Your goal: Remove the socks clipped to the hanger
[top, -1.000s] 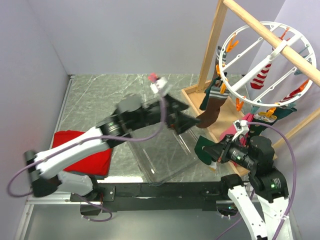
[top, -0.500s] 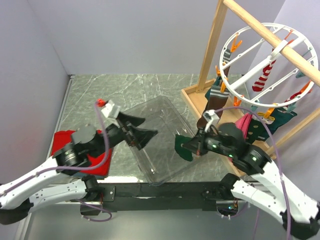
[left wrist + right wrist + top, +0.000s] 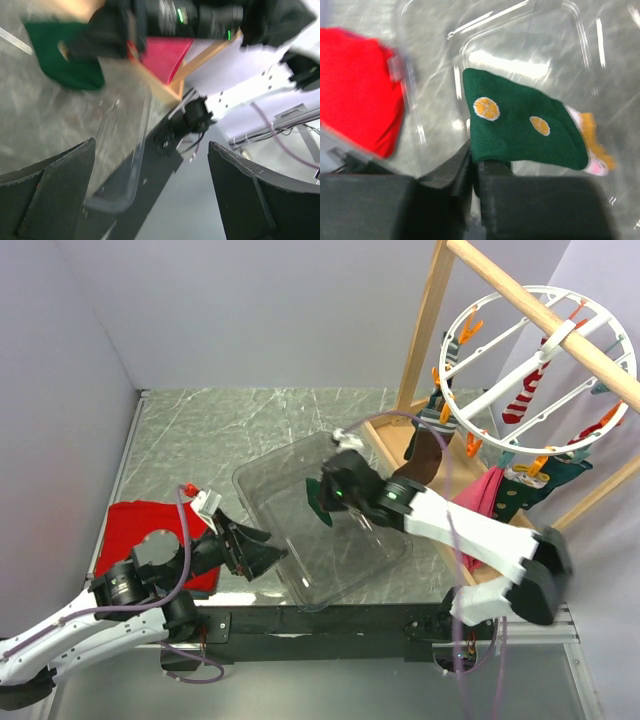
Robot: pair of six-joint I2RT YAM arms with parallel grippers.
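The green sock (image 3: 520, 130), pinched in the right end effector (image 3: 476, 170), had moved from below the hanger (image 3: 540, 370) to over the tray (image 3: 262, 472). The left end effector (image 3: 262, 548), jaws spread, had drawn back toward the red cloth (image 3: 130, 530).

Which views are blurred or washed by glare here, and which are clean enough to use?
Top external: sharp except for the blurred right arm, evenly lit, only faint reflections on the clear tray. Left wrist: heavy motion smear; the green sock is a soft blob. Right wrist: sock crisp, tray streaked with glare, red cloth blurred.
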